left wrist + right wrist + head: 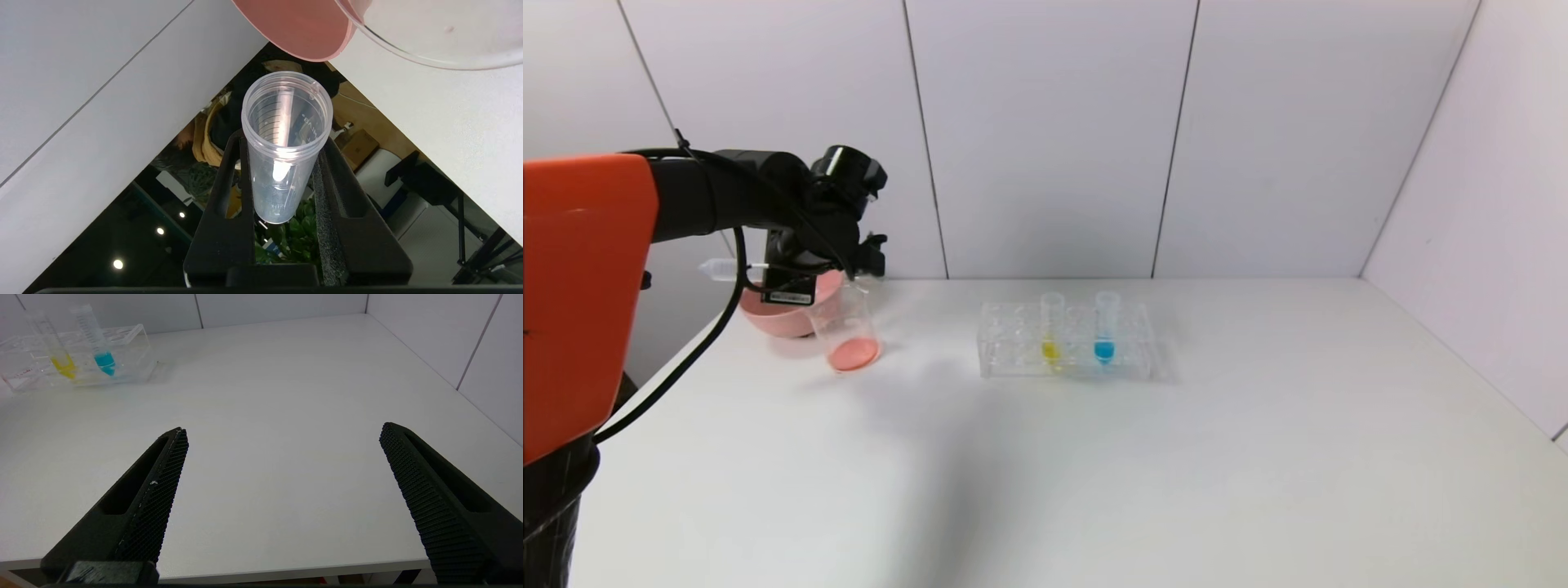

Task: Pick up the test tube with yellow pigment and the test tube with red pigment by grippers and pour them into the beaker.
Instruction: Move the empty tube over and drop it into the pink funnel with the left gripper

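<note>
Black left gripper clamps your emptied-looking red pigment tube roughly level, mouth left of the beaker holding pink liquid. Yellow tube stands upright in the rack, near the middle of your view; right gripper, fingers spread wide, looks nearer.

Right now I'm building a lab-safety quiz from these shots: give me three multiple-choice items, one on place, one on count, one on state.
1. Where is the beaker?
A. beside the pink bowl
B. inside the rack
C. by the right gripper

2. How many tubes stand in the rack?
A. one
B. two
C. four

3. The tube in the left gripper is:
A. full of blue
B. capped
C. emptied

A: beaker touches the bowl's side.
B: yellow tube and blue tube.
C: only clear plastic shows; pink-red liquid sits in the beaker.
</note>
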